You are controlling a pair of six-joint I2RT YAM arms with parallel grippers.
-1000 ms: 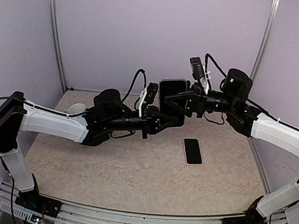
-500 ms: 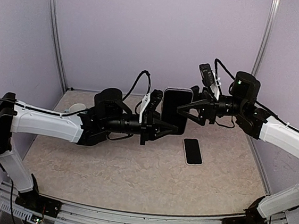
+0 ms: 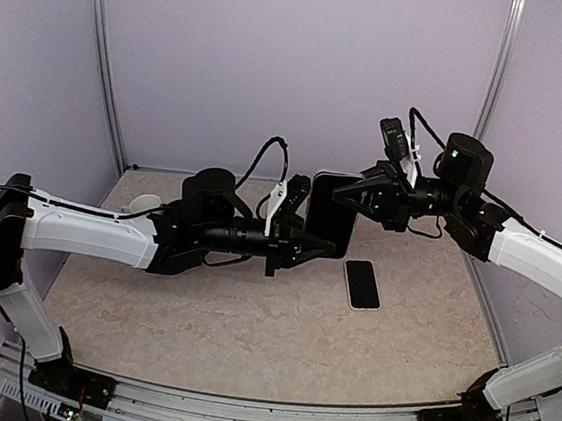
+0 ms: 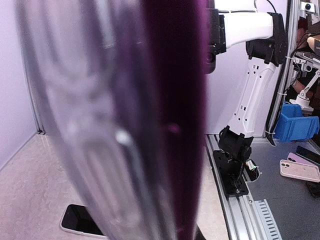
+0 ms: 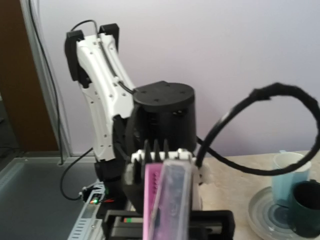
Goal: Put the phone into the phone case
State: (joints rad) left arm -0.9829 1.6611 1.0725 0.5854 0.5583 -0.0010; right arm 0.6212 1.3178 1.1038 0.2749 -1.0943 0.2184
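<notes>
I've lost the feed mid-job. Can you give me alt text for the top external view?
Both arms hold a dark-screened phone with a clear case upright in the air above the table, the left pincer gripping its lower edge and the right pincer closed on its upper edge. Another phone lies flat on the table below them.

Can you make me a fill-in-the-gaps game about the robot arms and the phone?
One phone lies flat on the ____.
The left gripper and the right gripper hold two things up in the air, a phone and its clear ____.
The phone's screen is the colour ____.
Missing words: table, case, black.
</notes>
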